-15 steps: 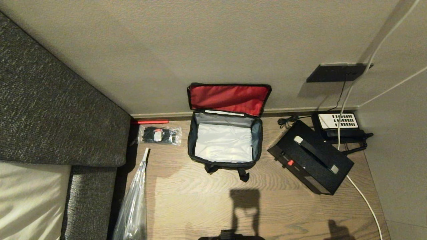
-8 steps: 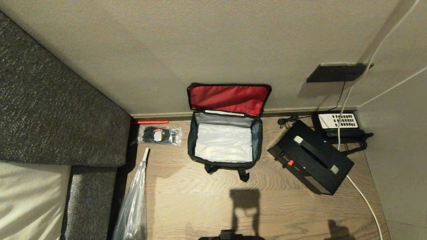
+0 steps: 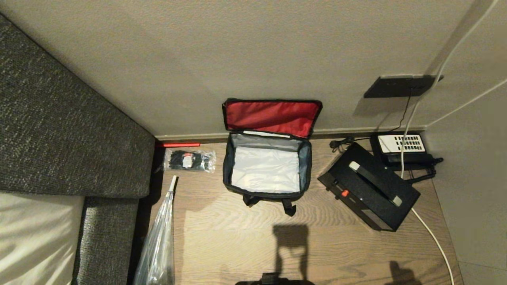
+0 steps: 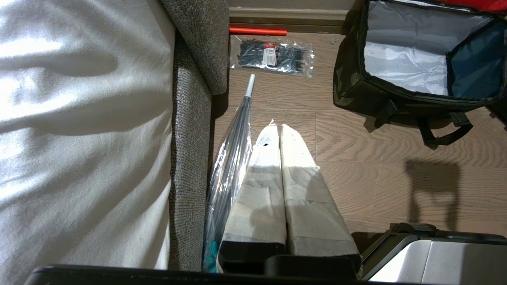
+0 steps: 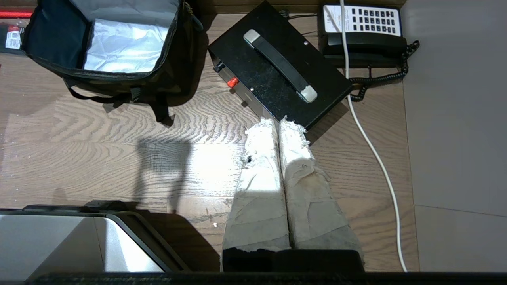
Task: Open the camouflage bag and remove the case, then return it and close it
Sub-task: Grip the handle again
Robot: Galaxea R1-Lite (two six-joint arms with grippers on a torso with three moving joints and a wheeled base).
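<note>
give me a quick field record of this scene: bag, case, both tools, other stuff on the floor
bag: boxy soft camouflage bag on the wood floor by the wall, red-lined lid up, grey-white interior empty
case: flat black hard case on the floor right of the bag, outside it, handle up
left tool: shut, holding nothing, above the floor
right tool: shut, holding nothing, near the case
other: black telephone, clear packet of black ties

Looks like a hotel room or bedroom corner. Wood-look floor (image 3: pixel 222 237), plain wall with baseboard, grey upholstered bed frame (image 3: pixel 59 130) with white bedding (image 4: pixel 79 118). Corded desk phone (image 3: pixel 400 148) on the floor below a wall socket plate (image 3: pixel 398 87).
</note>
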